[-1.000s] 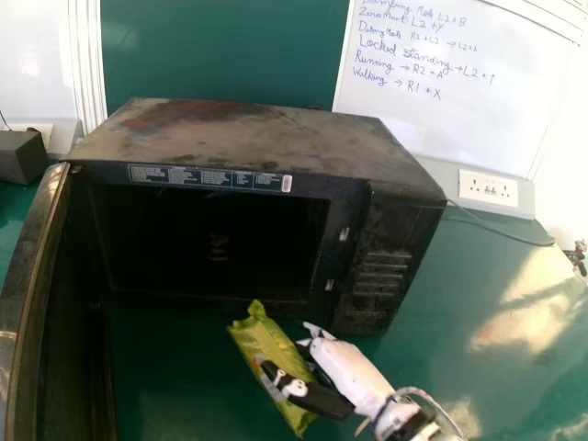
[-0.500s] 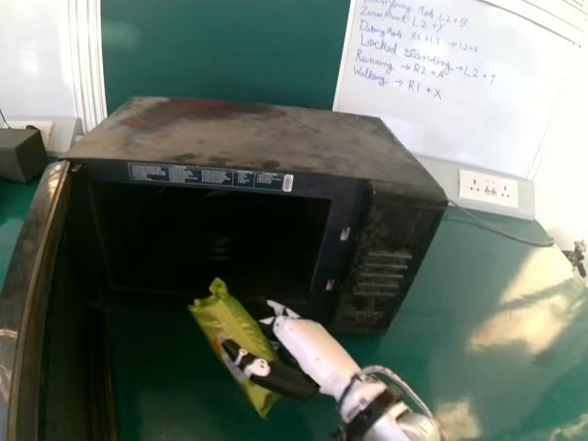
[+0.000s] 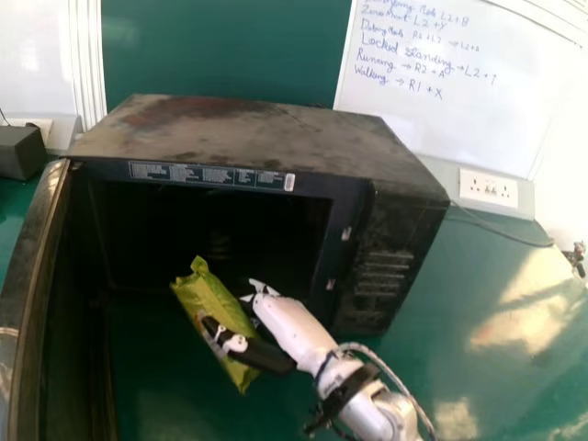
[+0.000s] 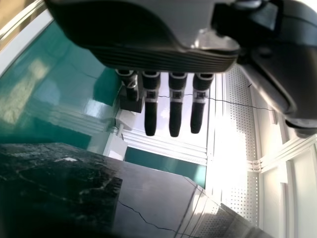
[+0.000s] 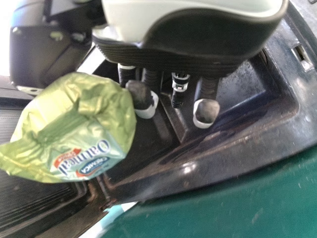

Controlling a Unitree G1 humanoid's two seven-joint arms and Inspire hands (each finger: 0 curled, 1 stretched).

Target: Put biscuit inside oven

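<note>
My right hand [image 3: 292, 333] is in front of the oven's opening in the head view, pinching the green biscuit packet [image 3: 213, 310] between thumb and fingers. The packet is tilted, its upper end before the dark cavity. In the right wrist view the crinkled biscuit packet [image 5: 81, 124] is beside my right hand [image 5: 198, 44], whose fingers bend partly. The black oven [image 3: 395, 248] stands with its door [image 3: 32, 276] swung out at the left. My left hand [image 4: 148, 44] has its fingers straight in the left wrist view, above a dark glossy surface.
A small dark box [image 3: 20, 153] sits on the green table [image 3: 487, 303] at the far left. A wall socket [image 3: 488, 189] and a cable are behind the oven's right side. The whiteboard [image 3: 459, 101] is at the back.
My right hand has moved left and a little up and forward in the head view, carrying the biscuit packet toward the oven's opening. The oven and its door have kept their place.
</note>
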